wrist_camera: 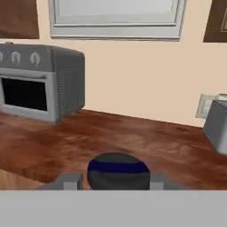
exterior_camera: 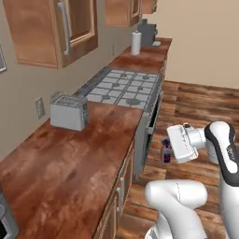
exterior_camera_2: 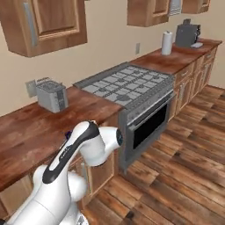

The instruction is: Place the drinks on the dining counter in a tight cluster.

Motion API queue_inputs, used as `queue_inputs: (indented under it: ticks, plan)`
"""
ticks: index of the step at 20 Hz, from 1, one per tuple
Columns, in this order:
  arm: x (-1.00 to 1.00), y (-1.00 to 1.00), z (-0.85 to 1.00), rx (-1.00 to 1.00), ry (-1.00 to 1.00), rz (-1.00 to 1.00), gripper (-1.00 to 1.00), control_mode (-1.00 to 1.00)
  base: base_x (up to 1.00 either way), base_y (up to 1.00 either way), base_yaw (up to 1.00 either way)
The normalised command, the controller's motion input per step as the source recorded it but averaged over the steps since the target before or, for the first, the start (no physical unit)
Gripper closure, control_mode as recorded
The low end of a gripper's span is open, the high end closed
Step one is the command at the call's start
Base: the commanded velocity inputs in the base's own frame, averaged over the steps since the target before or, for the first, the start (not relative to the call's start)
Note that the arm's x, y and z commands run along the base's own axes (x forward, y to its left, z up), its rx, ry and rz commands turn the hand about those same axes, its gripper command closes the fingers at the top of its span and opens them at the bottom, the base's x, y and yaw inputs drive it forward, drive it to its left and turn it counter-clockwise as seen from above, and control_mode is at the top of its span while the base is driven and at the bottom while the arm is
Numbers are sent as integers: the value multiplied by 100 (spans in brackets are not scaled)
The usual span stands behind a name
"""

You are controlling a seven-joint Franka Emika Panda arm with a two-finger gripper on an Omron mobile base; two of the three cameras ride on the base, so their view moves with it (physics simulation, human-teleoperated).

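Note:
My gripper (exterior_camera: pixel 167 149) is shut on the purple-blue bottle (exterior_camera: pixel 166 154), one of the drinks, and holds it in the air beside the front edge of the wall counter, above the floor. In the hand view the bottle's dark cap with a blue band (wrist_camera: pixel 118 170) sits between my two fingertips (wrist_camera: pixel 71 181). In the right base view my arm hides most of the bottle, leaving a small blue bit (exterior_camera_2: pixel 67 135). The other drinks and the dining counter are out of view.
The wood wall counter (exterior_camera: pixel 70 158) carries a grey toaster (exterior_camera: pixel 69 111). Beyond it are a stove (exterior_camera: pixel 123 86), a paper towel roll (exterior_camera: pixel 136 43) and a coffee machine (exterior_camera: pixel 148 32). A grey toaster oven (wrist_camera: pixel 40 82) stands on that counter. Wood floor (exterior_camera_2: pixel 176 176) lies to the right.

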Motion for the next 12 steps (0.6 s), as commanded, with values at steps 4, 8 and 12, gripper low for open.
queue_inputs:
  ticks: [4,8,12]
  plan:
    - [0,0,0,0,0,0,100,100,0,1,-95]
    - [0,0,0,0,0,0,100,100,13,0,-80]
    - [0,0,0,0,0,0,100,100,24,0,-69]
